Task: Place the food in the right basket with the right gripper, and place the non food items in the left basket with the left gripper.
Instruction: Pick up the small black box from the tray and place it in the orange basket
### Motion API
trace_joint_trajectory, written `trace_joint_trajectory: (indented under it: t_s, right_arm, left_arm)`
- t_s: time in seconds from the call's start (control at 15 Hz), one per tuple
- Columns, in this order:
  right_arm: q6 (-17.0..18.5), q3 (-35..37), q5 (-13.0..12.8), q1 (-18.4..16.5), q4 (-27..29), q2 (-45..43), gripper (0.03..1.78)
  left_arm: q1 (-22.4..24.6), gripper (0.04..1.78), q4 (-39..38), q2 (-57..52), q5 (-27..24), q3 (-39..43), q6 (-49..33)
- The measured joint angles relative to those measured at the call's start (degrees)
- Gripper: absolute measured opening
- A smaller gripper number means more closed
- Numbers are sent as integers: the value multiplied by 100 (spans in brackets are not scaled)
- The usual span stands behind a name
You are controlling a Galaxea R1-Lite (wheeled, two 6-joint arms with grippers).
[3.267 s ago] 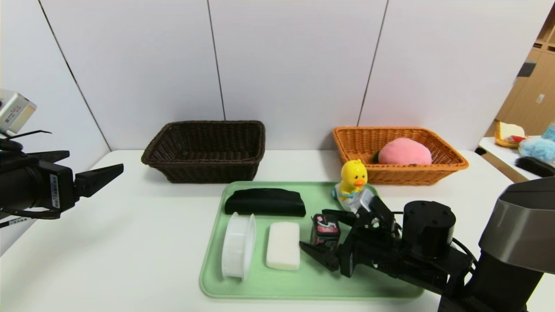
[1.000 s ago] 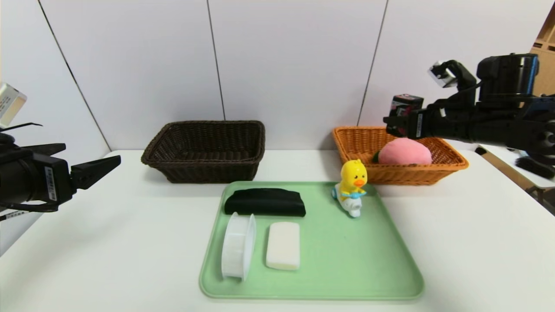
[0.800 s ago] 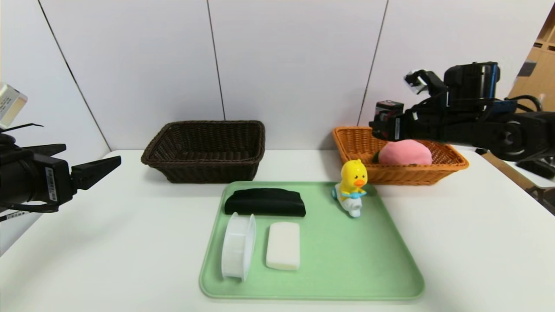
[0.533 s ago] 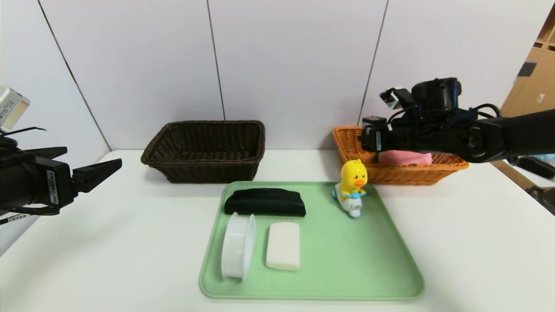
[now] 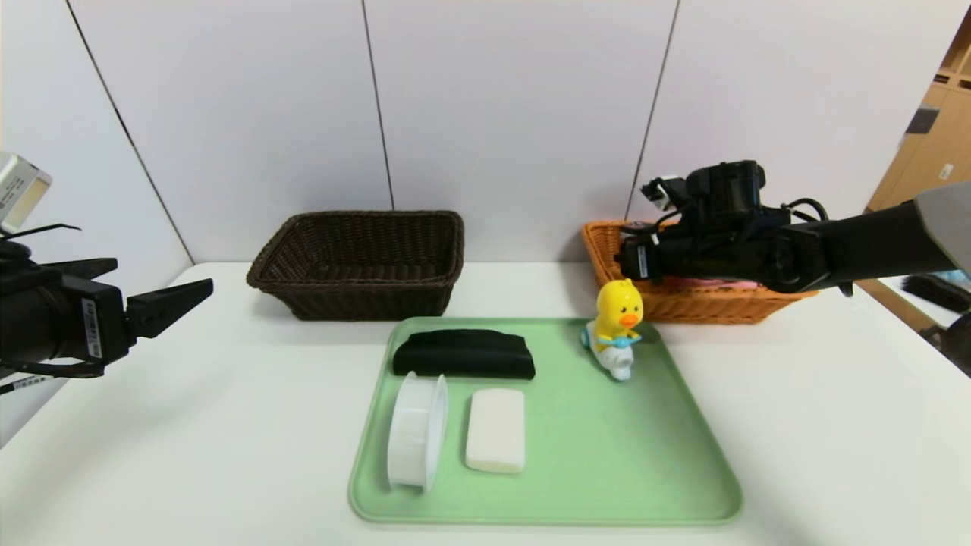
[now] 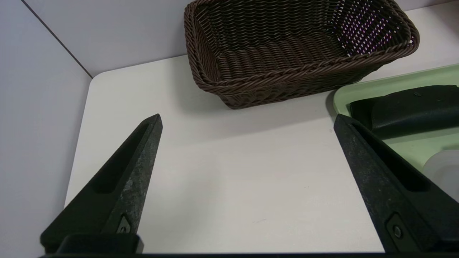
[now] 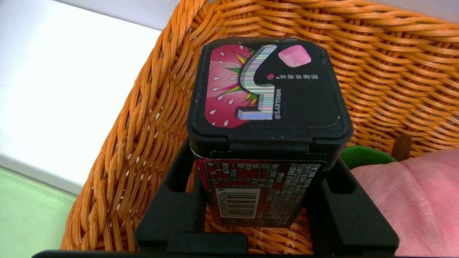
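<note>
My right gripper [image 5: 633,262] is shut on the small black canister [image 7: 267,118] with the red-pink label. It holds it low inside the left end of the orange-tan basket [image 5: 728,307], next to the pink plush peach [image 7: 412,200]. In the head view the arm hides most of the peach. My left gripper [image 5: 182,299] is open and empty, parked at the table's left, short of the dark brown basket [image 5: 360,262]. The yellow duck toy [image 5: 616,326], black pouch [image 5: 463,354], white round container [image 5: 416,440] and white bar [image 5: 495,430] lie on the tray.
The green tray [image 5: 607,470] sits in the middle of the white table, in front of both baskets. The dark basket [image 6: 297,46] is empty. Wall panels stand close behind the baskets. A side table with a dark brush [image 5: 937,292] is at the far right.
My right gripper lifted the canister off the tray, carried it up and over, and lowered it into the orange basket's left end. The left arm stayed put.
</note>
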Motion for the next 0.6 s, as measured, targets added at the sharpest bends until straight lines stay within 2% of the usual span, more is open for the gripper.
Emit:
trace_joint_trajectory:
  t_s: [0.27, 0.6]
  right_arm:
    - [4, -11, 2, 0, 133, 39, 75]
    - [52, -55, -24, -9, 52, 48, 120]
  left_arm:
    - [0, 169, -1, 0, 2, -2, -2]
    - [-6, 169, 0, 0, 0, -11, -2]
